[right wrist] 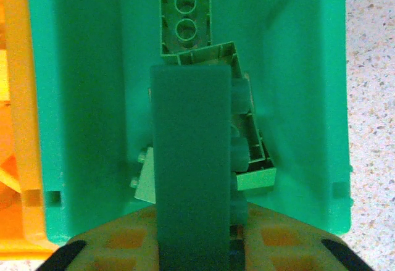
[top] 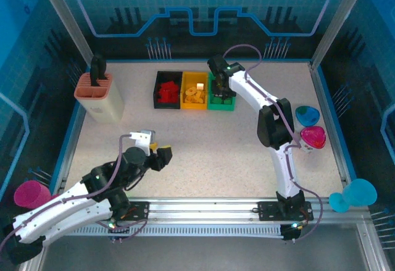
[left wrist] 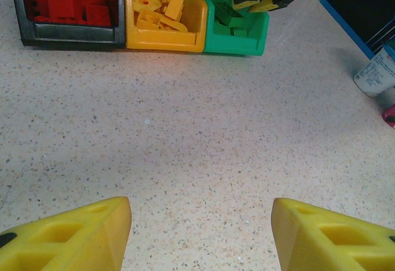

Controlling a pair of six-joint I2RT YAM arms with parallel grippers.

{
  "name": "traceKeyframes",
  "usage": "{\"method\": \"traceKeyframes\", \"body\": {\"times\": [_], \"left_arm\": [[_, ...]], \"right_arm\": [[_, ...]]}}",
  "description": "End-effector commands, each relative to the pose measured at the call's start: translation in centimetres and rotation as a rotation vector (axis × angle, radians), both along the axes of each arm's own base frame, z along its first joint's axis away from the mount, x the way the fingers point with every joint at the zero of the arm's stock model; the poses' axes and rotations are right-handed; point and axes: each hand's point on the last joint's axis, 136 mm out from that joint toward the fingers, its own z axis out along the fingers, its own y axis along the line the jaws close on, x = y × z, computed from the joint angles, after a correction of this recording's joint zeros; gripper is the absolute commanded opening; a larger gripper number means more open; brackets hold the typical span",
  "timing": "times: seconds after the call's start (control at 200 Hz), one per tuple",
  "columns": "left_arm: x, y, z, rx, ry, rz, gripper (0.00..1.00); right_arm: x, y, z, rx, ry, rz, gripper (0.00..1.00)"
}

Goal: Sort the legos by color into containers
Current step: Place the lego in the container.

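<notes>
- Long green brick [right wrist: 188, 160]: pinched by the right claw [right wrist: 197, 252] and held over the middle of the green bin [right wrist: 80, 98], above the green bricks [right wrist: 185, 24] lying inside.
- Release is judged best made low and centred, so the brick is not tipped into the adjoining yellow bin [right wrist: 12, 129].
- Left claw [left wrist: 200, 234]: spread, empty, over bare surface [left wrist: 185, 135], well apart from the bins.

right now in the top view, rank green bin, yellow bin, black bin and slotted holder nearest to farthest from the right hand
1. green bin, row's right end, under the right hand gripping a long green brick
2. yellow bin, middle of row
3. black bin, row's left end
4. salmon slotted holder, far left
</notes>
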Motion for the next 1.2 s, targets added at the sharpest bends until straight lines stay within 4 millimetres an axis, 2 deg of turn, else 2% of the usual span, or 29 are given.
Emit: {"method": "traceKeyframes", "body": {"times": [0.0, 0.16, 0.41, 0.55, 0.66, 0.86, 0.95, 1.151, 1.171, 1.186, 1.196], "left_arm": [[0.2, 0.1, 1.4, 0.009, -0.037, 0.003, 0.63], [0.2, 0.1, 1.2, 0.009, -0.035, 0.001, 0.63], [0.2, 0.1, 1.7, 0.008, -0.042, 0.0, 0.62], [0.3, 0.2, 2.0, 0.015, -0.057, 0.006, 0.63], [0.6, 0.3, 2.2, 0.025, -0.076, 0.017, 0.64], [1.7, 1.2, 3.3, 0.075, -0.142, 0.079, 0.69], [2.4, 1.9, 4.2, 0.119, -0.181, 0.125, 0.76], [4.0, 2.7, 6.0, 0.235, -0.269, 0.199, 0.89], [4.1, 2.8, 6.1, 0.249, -0.277, 0.207, 0.91], [4.2, 2.9, 6.2, 0.258, -0.281, 0.214, 0.93], [4.3, 3.0, 6.2, 0.267, -0.284, 0.22, 0.94]], "right_arm": [[-0.3, 0.7, 0.8, 0.015, 0.003, 0.028, 0.34], [-0.6, 0.7, 2.0, 0.025, -0.023, 0.035, 0.44], [-1.7, 0.7, 3.9, 0.041, -0.056, 0.048, 0.46], [-2.9, 0.5, 6.0, 0.074, -0.109, 0.08, 0.47], [-4.1, 0.0, 8.4, 0.104, -0.195, 0.125, 0.53], [-7.1, -2.8, 12.6, 0.107, -0.357, 0.156, 0.61], [-8.5, -4.1, 14.2, 0.105, -0.437, 0.167, 0.64], [-11.9, -6.5, 15.8, 0.07, -0.581, 0.196, 0.67], [-12.3, -6.7, 16.0, 0.069, -0.599, 0.206, 0.79], [-12.6, -6.8, 16.0, 0.069, -0.61, 0.217, 0.96], [-12.8, -6.8, 16.1, 0.07, -0.62, 0.224, 0.99]]}}
